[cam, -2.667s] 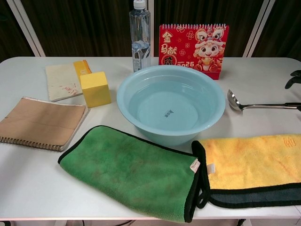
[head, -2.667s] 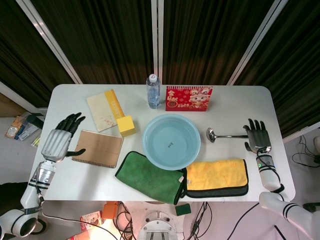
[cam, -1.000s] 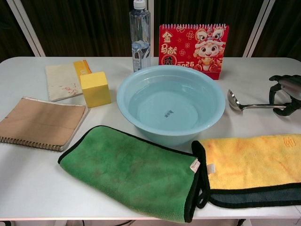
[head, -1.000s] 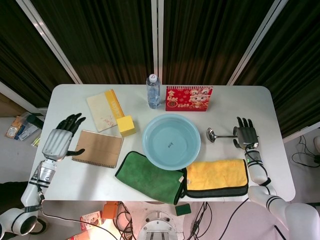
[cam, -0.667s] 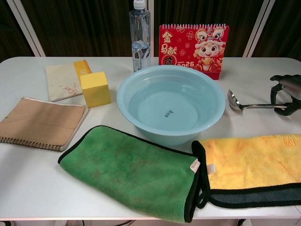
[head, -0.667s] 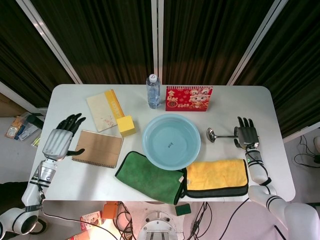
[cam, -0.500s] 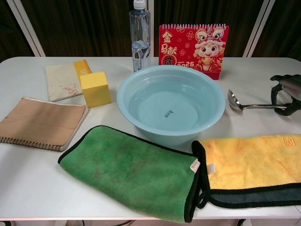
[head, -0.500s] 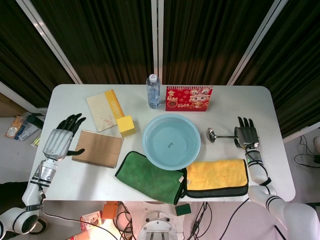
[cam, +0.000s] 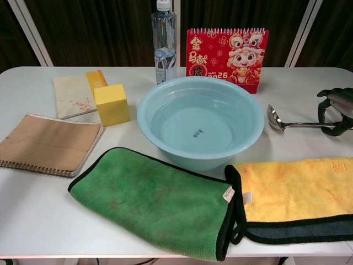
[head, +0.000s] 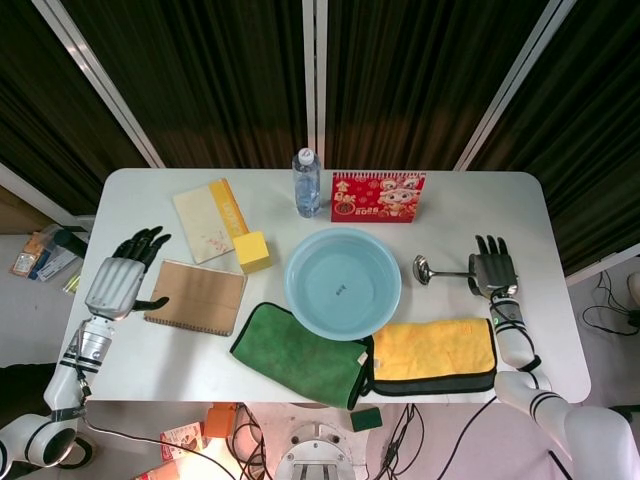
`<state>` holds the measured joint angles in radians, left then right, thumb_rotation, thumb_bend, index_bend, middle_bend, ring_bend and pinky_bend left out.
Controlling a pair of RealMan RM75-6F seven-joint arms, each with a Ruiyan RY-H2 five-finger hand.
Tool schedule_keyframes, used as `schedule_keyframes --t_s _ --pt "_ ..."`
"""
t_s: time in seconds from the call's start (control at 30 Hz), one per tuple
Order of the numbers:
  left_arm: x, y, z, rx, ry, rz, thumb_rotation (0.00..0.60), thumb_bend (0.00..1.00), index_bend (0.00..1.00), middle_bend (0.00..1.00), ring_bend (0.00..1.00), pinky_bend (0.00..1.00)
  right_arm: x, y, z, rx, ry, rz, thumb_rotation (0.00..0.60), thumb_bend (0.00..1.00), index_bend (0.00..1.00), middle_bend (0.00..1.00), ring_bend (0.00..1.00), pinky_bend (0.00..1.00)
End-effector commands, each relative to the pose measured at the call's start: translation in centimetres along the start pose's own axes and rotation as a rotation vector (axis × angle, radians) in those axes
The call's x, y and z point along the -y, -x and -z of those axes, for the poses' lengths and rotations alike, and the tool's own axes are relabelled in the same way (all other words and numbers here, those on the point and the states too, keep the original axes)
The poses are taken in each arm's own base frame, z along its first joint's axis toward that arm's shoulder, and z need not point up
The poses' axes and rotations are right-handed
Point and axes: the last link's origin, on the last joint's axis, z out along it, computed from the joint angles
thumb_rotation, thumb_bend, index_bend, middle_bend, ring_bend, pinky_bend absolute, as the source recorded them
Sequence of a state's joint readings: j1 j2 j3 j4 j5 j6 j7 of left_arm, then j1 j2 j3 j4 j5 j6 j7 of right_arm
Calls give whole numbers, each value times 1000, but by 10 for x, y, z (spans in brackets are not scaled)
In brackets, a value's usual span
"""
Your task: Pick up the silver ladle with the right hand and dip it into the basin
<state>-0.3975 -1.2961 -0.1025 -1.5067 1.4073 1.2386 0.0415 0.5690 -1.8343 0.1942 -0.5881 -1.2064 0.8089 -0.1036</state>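
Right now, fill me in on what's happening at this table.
The robot's right hand is over the handle end of the silver ladle, fingers curled around it; whether the grip is closed can't be made out. The ladle lies on the table to the right of the blue basin, which holds water, and has not been lifted. The left hand is at the left side, beside a brown notebook, holding nothing.

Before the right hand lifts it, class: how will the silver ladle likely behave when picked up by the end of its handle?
The silver ladle looks like rigid metal, so it probably won't flex. Its handle is thin and smooth, so it may twist or slip in the right hand. The bowl sits at the far end, so it will probably dip bowl-first.
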Motion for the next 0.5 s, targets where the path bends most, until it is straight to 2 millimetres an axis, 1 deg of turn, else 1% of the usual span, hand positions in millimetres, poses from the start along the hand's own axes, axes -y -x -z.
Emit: schedule_keyframes --t_s 0.03,0.17,0.2,0.23,0.27,0.3,0.33,0.37,0.5 --pt "0 0 0 1 -1 1 600 44 107 28 25 176 -2 -1 1 -12 2 -12 600 420 664 127 0 0" --pt "1 1 1 9 -3 3 600 43 107 28 25 177 -5 -4 2 -35 4 -38 600 426 738 214 0 0" --pt "1 2 1 11 -4 3 600 43 107 28 25 177 -5 -4 2 -41 6 -43 600 427 750 244 0 0" --pt "1 2 1 13 -5 3 600 43 107 28 25 176 -6 -5 3 -46 7 -47 600 428 764 297 10 1" --pt "1 2 1 16 -6 4 600 43 107 28 25 177 -7 -5 3 -49 10 -54 600 429 774 346 42 26" --pt "0 2 1 18 -7 4 600 44 107 28 25 177 -8 -4 4 -49 11 -65 600 431 782 386 81 72" --pt "0 2 1 20 -8 4 600 43 107 28 25 177 -9 -4 4 -49 12 -75 600 434 787 409 114 118" --pt "0 3 1 22 -8 4 600 43 107 28 25 177 -10 -4 5 -52 13 -82 600 438 792 425 140 173" --pt "-1 4 1 35 -10 4 600 44 107 20 25 176 -14 -2 7 -50 24 -125 600 464 802 446 165 293"
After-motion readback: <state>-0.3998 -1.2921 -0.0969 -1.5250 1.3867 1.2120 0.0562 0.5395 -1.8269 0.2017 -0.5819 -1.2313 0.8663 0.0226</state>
